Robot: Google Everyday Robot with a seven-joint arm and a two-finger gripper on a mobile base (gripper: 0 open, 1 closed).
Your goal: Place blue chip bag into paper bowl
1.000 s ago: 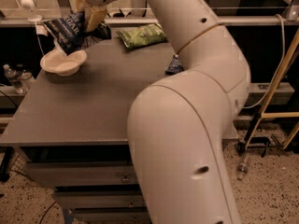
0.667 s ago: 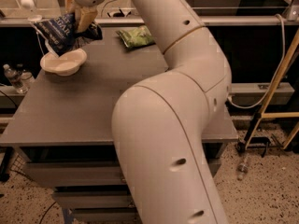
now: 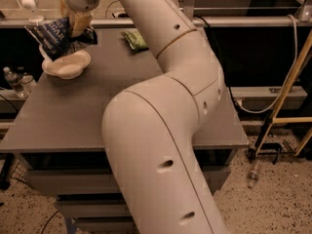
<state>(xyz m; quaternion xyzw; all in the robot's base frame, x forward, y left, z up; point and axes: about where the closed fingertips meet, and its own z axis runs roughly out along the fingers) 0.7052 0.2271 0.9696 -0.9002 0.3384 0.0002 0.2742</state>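
Arm (image 3: 161, 145): we see thick cream-white tubular links with smooth, matte shells, joined at broad rounded elbows. Small dark oval recesses dot the shells, and we note a thin seam ringing the upper link. Gripper (image 3: 77, 32), at the upper left of the view: a rounded pale housing that ends in tan-yellow fingers (image 3: 82, 22).

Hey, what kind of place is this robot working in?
Probably a lab or workshop test area, not a home: a plain gray table with drawers, a speckled floor and a loose cable. The gripper holds the blue chip bag above the paper bowl near the table's far corner.
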